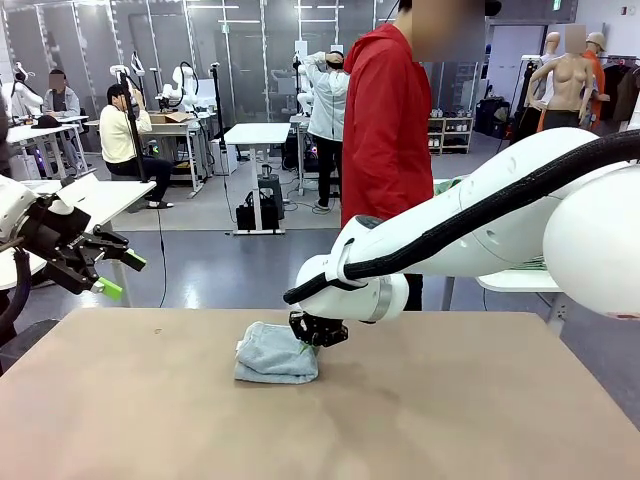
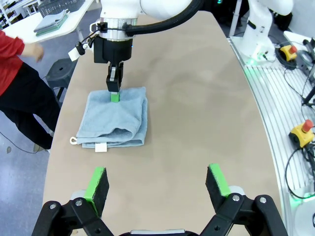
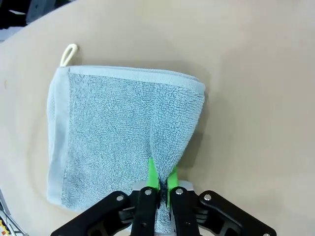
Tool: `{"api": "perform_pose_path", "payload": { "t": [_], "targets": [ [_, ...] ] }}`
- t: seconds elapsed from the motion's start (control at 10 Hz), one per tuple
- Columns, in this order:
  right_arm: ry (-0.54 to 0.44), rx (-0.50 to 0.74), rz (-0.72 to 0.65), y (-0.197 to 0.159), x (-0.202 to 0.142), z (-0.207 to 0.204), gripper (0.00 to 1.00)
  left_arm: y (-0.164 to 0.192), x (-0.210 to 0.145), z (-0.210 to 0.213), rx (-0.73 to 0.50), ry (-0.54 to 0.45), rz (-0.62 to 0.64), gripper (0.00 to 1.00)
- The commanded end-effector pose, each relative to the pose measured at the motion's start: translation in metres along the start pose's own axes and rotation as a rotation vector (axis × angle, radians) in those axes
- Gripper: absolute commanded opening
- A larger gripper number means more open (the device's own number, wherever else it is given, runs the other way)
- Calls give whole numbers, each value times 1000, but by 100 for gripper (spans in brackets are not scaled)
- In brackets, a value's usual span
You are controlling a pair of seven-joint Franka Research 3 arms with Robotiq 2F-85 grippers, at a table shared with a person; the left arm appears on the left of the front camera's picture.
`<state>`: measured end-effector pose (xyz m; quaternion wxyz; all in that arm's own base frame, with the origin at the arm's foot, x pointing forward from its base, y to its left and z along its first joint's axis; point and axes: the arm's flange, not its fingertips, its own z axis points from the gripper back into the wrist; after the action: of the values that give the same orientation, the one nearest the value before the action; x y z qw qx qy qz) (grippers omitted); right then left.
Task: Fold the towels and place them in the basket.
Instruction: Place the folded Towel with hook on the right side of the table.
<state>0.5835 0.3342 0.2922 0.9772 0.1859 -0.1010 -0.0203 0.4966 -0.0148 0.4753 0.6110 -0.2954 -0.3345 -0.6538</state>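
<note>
A light blue towel point(image 1: 275, 355) lies folded into a small thick square near the far middle of the table. My right gripper point(image 1: 310, 345) is down at its right edge, shut on a pinch of the cloth point(image 3: 170, 147). In the left wrist view the towel point(image 2: 115, 118) shows its loop and white tag at the near edge, with the right gripper point(image 2: 114, 93) at the far edge. My left gripper point(image 1: 122, 276) hangs open and empty in the air at the left, well away from the towel point(image 3: 113, 128). A dark lattice basket point(image 2: 56, 6) stands on a white side table.
A person in a red jacket point(image 1: 385, 120) stands at the far edge of the tan table point(image 1: 450, 420), a hand point(image 2: 34, 49) near the side table. Folded cloths point(image 2: 49, 22) lie on that side table beside the basket.
</note>
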Motion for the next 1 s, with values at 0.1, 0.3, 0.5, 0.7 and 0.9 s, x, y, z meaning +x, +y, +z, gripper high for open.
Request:
{"api": "perform_pose_path", "payload": {
  "t": [0.1, 0.3, 0.5, 0.7, 0.9],
  "targets": [
    [-41, -75, 75, -42, 7, 49, 7, 1, 2, 1, 9, 4, 4, 100],
    [-12, -98, 94, -89, 9, 83, 7, 1, 2, 1, 9, 4, 4, 100],
    [-36, -158, 84, -151, 2, 133, 7, 1, 2, 1, 9, 4, 4, 100],
    [-68, -185, 66, -218, 7, 170, 7, 1, 2, 1, 9, 4, 4, 100],
    [-110, -186, 78, -273, 24, 180, 7, 1, 2, 1, 9, 4, 4, 100]
  ]
}}
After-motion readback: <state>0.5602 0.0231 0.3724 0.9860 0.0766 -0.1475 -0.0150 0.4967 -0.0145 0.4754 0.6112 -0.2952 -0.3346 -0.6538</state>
